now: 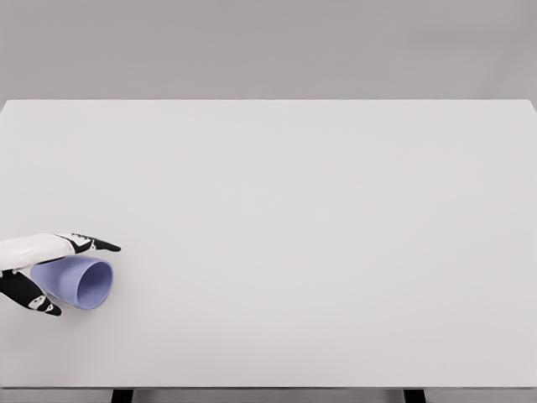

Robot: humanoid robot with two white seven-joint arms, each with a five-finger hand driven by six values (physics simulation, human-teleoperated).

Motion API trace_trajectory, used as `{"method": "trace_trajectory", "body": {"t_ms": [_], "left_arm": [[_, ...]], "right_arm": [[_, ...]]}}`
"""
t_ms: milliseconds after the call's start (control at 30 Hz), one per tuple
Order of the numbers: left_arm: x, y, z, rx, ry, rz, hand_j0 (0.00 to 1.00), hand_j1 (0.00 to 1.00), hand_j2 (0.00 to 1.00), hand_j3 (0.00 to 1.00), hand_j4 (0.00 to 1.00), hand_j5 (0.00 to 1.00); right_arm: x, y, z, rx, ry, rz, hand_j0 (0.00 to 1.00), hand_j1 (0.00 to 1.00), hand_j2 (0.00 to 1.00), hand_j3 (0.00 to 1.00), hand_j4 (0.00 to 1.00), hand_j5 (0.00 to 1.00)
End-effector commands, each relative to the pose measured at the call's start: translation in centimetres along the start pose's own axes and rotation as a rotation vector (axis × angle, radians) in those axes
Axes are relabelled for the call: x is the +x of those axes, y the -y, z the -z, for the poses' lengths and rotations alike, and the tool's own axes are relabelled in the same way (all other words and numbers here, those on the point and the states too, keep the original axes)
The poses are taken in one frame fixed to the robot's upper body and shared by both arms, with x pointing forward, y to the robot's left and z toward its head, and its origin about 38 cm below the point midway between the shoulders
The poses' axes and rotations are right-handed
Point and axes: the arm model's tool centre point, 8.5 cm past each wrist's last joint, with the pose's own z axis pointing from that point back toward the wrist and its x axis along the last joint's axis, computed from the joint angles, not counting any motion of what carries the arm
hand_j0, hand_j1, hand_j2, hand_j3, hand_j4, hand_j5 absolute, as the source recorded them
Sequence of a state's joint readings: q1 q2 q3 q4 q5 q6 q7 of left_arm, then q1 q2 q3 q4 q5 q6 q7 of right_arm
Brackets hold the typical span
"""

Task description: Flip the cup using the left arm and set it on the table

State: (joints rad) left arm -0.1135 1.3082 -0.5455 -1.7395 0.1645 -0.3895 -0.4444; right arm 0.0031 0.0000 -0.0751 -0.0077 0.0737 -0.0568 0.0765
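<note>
We had the left hand (38, 273) open around the cup (77, 283), fingers above and thumb below, near the table's (294, 210) front-left corner (its mouth faced right, on its side). The grasp was not yet made; next we judged closing the fingers was needed.

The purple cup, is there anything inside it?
The cup lies sideways in the open left hand. Its open mouth shows only purple wall. The deepest part by the hand is hidden.
</note>
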Motion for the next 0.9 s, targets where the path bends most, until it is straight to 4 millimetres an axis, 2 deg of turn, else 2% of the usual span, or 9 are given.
{"method": "trace_trajectory", "body": {"t_ms": [0,167,400,733,867], "left_arm": [[0.02,0.08,0.03,-0.003,-0.001,0.001,1.0,1.0,1.0,1.0,1.0,1.0],[0.2,0.39,0.36,-0.008,0.009,0.001,1.0,1.0,1.0,1.0,1.0,1.0],[0.09,0.83,0.6,-0.017,0.009,-0.004,0.94,0.94,0.94,0.94,0.94,0.94],[0.1,1.02,0.82,-0.017,0.014,-0.01,0.58,0.58,0.58,0.58,0.58,0.58],[0.12,0.95,0.81,-0.013,0.016,-0.009,0.57,0.57,0.57,0.57,0.57,0.57]], "right_arm": [[0.0,0.0,0.0,0.0,0.0,0.0,1.0,1.0,1.0,1.0,1.0,1.0],[0.0,0.0,0.0,0.0,0.0,0.0,1.0,1.0,1.0,1.0,1.0,1.0],[0.0,0.0,0.0,0.0,0.0,0.0,1.0,1.0,1.0,1.0,1.0,1.0],[0.0,0.0,0.0,0.0,0.0,0.0,1.0,1.0,1.0,1.0,1.0,1.0],[0.0,0.0,0.0,0.0,0.0,0.0,1.0,1.0,1.0,1.0,1.0,1.0]]}}
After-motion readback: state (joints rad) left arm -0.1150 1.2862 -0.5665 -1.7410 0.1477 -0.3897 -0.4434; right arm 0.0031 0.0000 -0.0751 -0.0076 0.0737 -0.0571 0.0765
